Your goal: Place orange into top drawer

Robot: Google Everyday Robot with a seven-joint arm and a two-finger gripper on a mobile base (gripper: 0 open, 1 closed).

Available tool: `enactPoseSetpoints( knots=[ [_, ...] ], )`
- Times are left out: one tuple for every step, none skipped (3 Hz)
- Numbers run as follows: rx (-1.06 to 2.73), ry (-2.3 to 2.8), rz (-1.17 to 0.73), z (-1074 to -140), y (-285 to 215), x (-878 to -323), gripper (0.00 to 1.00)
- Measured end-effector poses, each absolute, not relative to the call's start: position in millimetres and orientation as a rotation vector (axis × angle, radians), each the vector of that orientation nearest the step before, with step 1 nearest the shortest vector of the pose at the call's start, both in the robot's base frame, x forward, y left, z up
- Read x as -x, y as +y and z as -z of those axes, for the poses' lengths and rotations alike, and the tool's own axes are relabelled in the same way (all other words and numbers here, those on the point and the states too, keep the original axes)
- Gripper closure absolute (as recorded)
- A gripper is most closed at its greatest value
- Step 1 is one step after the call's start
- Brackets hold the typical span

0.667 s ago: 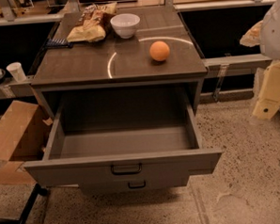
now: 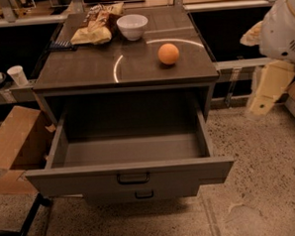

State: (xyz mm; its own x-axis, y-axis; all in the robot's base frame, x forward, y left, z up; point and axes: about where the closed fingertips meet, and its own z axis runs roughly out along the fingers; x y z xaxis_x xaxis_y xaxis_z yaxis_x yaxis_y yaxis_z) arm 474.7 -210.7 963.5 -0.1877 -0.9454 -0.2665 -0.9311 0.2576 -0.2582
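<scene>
Smooth round orange (image 2: pixel 168 54) atop cabinet (image 2: pixel 80 69), pincer (image 2: pixel 260 103) far right

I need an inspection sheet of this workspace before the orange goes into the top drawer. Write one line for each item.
Surface: cabinet top, dark, with a bright arc of reflected light.
Job's things: orange on the cabinet top, right of centre, apart from the bowl; top drawer pulled open, nothing seen inside.
Clutter: white bowl and snack bag at the back of the top.
Grippers: gripper at the right edge, beside the cabinet, away from the orange.
Cables: nothing seen.
Surroundings: cardboard box at left; paper cup on a ledge at left; speckled floor.
</scene>
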Motion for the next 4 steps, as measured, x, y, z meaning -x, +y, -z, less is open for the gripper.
enactPoseSetpoints(
  knots=[
    [1.671,2.092,-0.029,-935.5,-199.0,-529.2,0.00],
    [1.671,2.092,-0.029,-935.5,-199.0,-529.2,0.00],
    [1.634,2.056,-0.010,-942.3,-192.9,-567.3,0.00],
    [1.572,1.980,-0.046,-949.3,-175.0,-629.1,0.00]
  ],
)
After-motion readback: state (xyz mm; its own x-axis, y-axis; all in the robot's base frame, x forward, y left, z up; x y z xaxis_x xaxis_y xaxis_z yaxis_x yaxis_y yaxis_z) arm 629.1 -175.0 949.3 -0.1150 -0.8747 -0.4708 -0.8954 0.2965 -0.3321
